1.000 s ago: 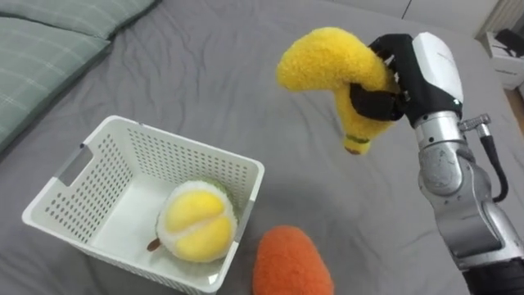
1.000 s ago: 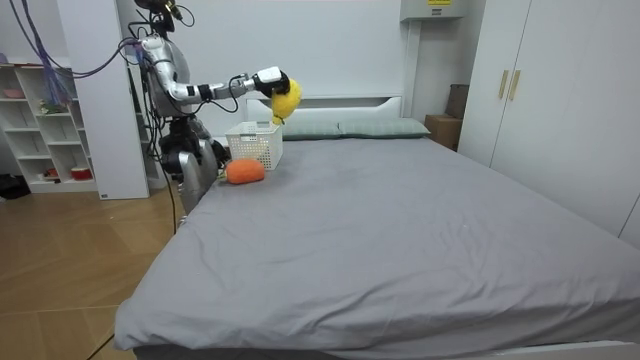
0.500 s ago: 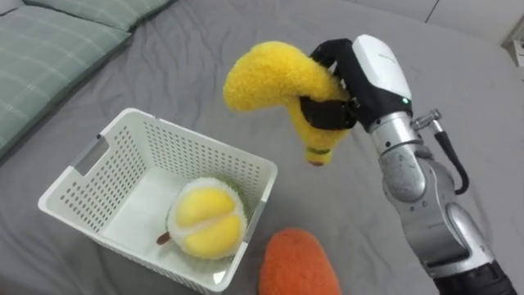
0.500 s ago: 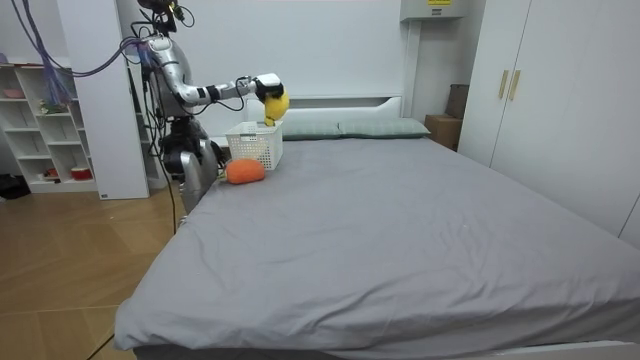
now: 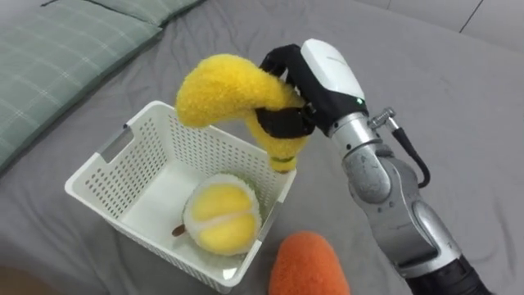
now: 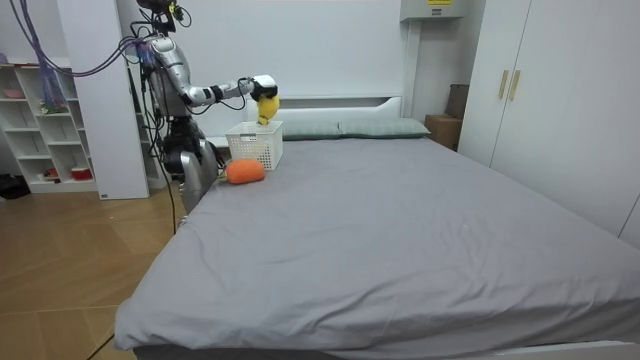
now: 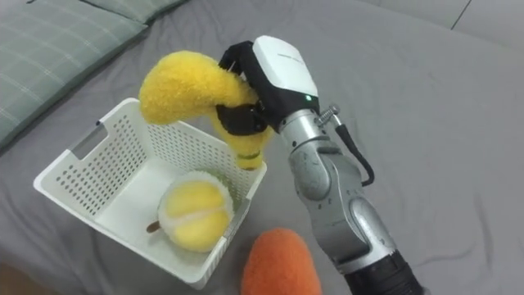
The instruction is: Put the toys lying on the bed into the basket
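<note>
1. Left eye view: a yellow banana-shaped plush toy point(image 5: 214, 88) is held in the air by the right robot hand point(image 5: 326, 75), whose dark fingers are curled tightly round the toy's middle. The toy is held above the far right part of a white perforated basket point(image 5: 105, 157), which is set on the grey bed point(image 5: 458, 115). A round yellow-and-white plush toy point(image 5: 221, 218) is seen lying inside the basket. An orange plush toy point(image 5: 308, 266) lies on the bed just beside the basket's near right corner. A green checked pillow point(image 5: 57, 57) is seen at the upper left.
2. Right eye view: the banana toy's lower tip is seen over the basket's right rim; whether they touch cannot be told.
3. Room view: the robot is seen standing at the bed's side by the head end, at the room view's left, with its right arm stretched out over the basket. A shelf unit point(image 6: 40, 120) is seen behind the robot, and a wardrobe point(image 6: 540, 90) at the room view's right.
</note>
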